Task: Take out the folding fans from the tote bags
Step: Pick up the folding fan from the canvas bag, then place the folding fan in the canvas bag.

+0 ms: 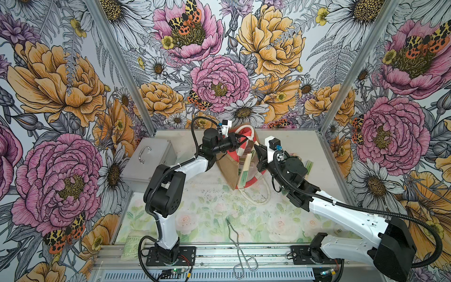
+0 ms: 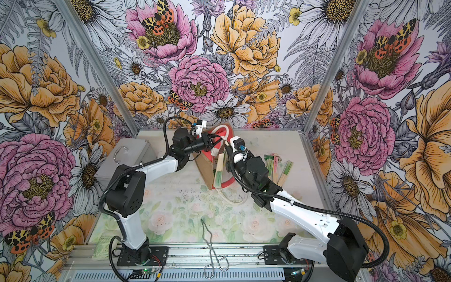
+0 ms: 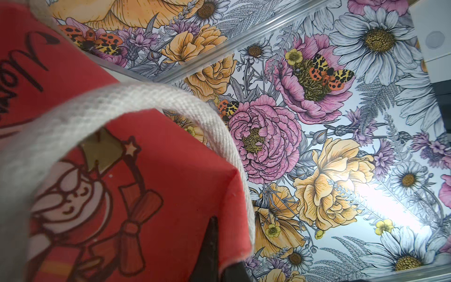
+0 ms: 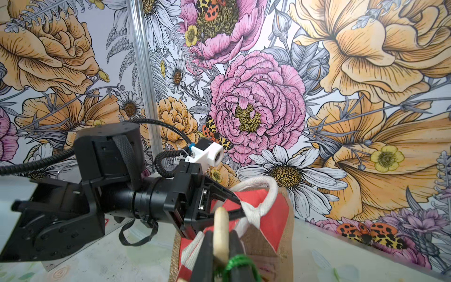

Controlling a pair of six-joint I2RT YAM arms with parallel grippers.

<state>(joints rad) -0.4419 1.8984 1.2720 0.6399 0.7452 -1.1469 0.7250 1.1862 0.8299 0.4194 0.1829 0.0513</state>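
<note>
Tongs (image 1: 238, 246): metal, at the front edge of the bench (image 1: 207, 207), closest to the top views; not part of this job.
Left end effector (image 4: 241, 207): closed narrow on the white rope handle (image 4: 255, 211); it holds up the tote bag (image 1: 227, 168) so that the mouth faces the right arm.
Right end effector (image 4: 220, 234): clamped on a green-tasselled fan (image 4: 220, 217), near its rounded wooden end.
Bag mouth: in both top views a pale slat (image 2: 220, 162) stands inside it, just beside the right end effector; whether this is the held fan I cannot tell.
Fans already out (image 2: 286, 171): on the bench beside the right wrist, on the side away from the bag.
Step in hand: I judge it is drawing the gripped fan out of the mouth.
Doing it well: pull along the fan's own length, away from the bag; keep the handle lifted so the mouth does not collapse; take care that the tassel does not catch on the rope.
</note>
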